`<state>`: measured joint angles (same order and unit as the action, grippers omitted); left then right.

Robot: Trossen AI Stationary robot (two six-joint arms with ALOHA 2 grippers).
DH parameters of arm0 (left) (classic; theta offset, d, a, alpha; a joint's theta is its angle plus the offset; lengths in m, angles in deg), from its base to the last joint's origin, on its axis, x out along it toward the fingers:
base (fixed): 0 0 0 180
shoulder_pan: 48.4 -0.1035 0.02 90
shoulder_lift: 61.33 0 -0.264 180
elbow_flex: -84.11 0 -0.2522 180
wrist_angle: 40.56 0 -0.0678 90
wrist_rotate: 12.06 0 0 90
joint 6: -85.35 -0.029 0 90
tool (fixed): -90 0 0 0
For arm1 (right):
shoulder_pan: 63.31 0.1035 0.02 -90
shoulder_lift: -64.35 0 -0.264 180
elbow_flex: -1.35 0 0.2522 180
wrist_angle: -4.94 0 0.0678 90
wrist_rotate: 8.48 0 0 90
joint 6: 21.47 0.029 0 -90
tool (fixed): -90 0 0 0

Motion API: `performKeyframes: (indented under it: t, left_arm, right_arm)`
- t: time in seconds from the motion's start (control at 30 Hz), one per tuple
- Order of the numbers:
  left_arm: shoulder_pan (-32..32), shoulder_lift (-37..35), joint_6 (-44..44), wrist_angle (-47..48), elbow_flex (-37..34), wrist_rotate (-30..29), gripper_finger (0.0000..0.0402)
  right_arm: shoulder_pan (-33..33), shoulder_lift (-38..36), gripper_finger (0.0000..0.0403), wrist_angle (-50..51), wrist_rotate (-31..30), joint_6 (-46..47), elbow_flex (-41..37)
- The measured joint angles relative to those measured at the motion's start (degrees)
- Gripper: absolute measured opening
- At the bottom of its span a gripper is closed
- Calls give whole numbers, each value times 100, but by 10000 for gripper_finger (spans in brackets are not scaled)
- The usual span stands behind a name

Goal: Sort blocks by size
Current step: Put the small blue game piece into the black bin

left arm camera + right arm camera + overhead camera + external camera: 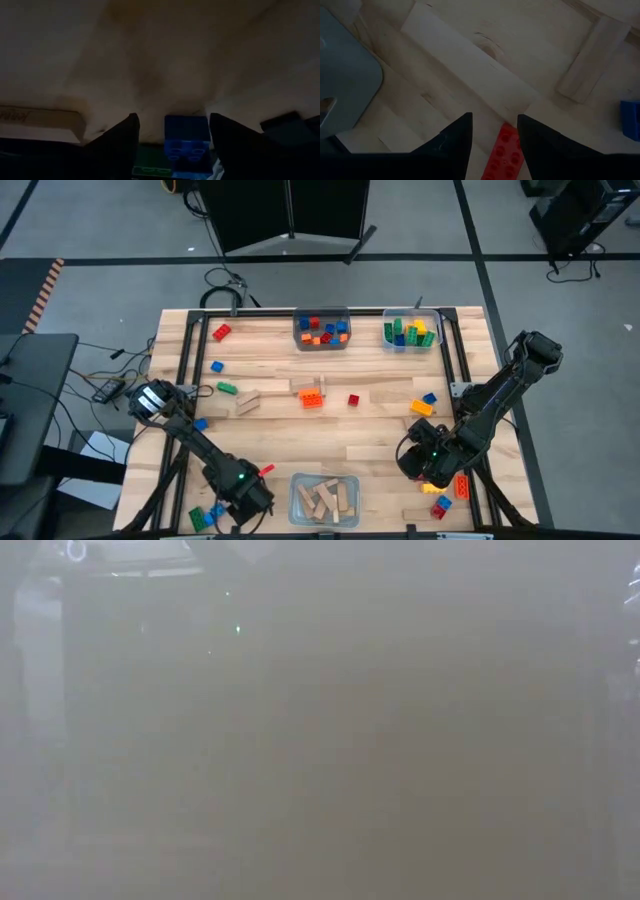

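Observation:
My left gripper (170,135) stands open at the table's near left corner, under its arm (240,495) in the high view. A blue studded brick (186,142) sits between its fingers, next to a green brick (152,170). Whether a finger touches the blue brick, I cannot tell. My right gripper (494,130) hangs above the table's near right part, shut on a long red brick (504,155). More blocks lie loose on the table: an orange one (312,398), a red one (353,400) and tan wooden ones (247,402). My right gripper has the long red brick between its two fingers, which lie along it. The brick's studded face (506,142) is turned toward the wrist camera and its free end reaches nearly to the fingertips. The fingers slant steeply down. They hide the place of contact.
Two clear bins stand at the far edge, one (322,330) with blue, orange and red bricks, one (412,330) with green and yellow ones. A near bin (323,500) holds wooden blocks. An orange-red brick (462,485) and a yellow one (440,505) lie beside the right arm.

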<state>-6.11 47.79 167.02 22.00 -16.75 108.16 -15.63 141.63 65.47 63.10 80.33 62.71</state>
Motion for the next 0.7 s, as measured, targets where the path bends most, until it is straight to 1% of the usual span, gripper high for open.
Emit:
performKeyframes:
  t: [0.2,0.37,0.43,0.53,0.63,0.7]
  left_arm:
    - [121,0,4,-92,0,48,298]
    - [310,-2,2,-541,0,90,313]
    - [380,-2,2,-610,0,92,313]
    - [473,-4,2,-464,0,69,304]
    - [538,-7,2,-224,0,-132,284]
    - [560,-5,-23,-117,0,-172,263]
  right_arm:
    - [0,0,170,-9,0,0,0]
    - [0,0,170,-4,-2,-2,0]
    - [-1,0,170,-4,-9,-27,0]
    - [0,0,170,-2,-17,-50,0]
    - [-2,0,170,-2,-20,-136,0]
    - [-9,0,170,-2,-75,-146,0]
